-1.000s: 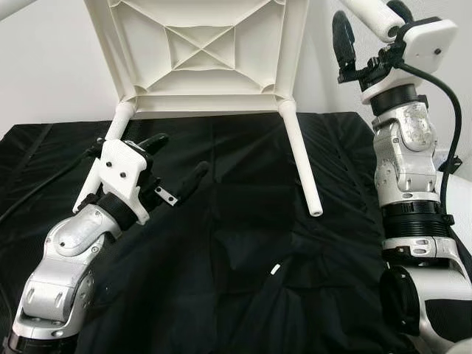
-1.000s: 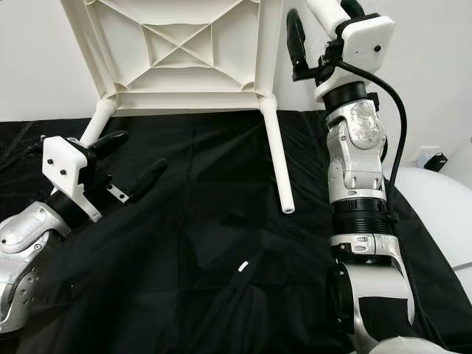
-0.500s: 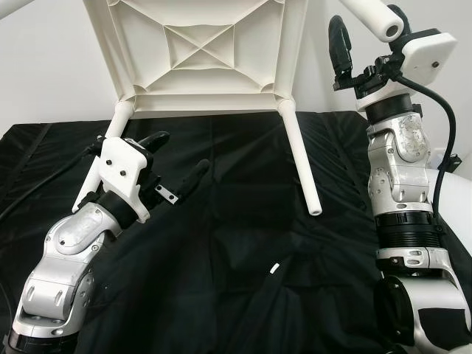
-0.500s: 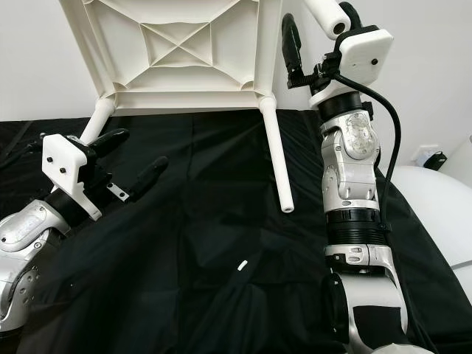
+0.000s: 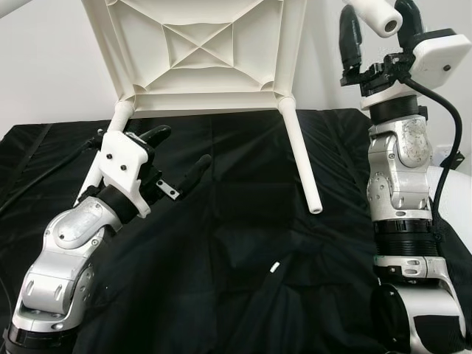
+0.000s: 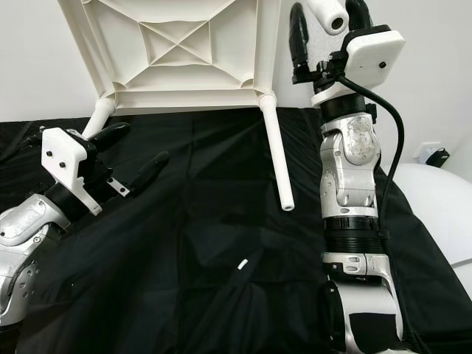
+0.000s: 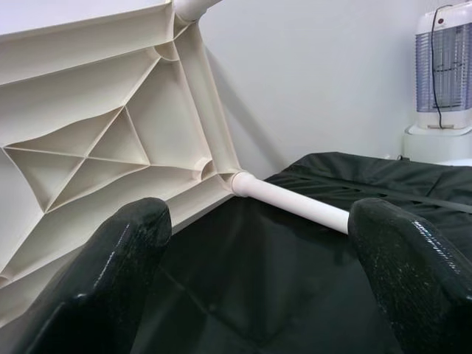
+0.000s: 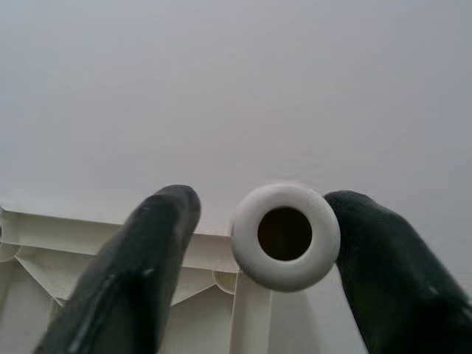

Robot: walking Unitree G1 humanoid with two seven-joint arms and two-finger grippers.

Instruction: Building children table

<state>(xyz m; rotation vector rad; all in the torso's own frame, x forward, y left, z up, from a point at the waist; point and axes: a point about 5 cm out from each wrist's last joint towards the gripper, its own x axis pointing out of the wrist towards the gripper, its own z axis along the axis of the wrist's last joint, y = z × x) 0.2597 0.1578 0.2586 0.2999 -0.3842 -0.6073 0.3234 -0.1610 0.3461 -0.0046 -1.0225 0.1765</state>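
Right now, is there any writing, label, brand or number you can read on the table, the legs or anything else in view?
None readable: the white table underside, its table legs and the black cloth carry no text.
The insect-killer lamp shows no legible label.

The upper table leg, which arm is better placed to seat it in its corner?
Right, probably. The right gripper sits around the upper leg at its free end; the left gripper is open, low, near a lower leg.
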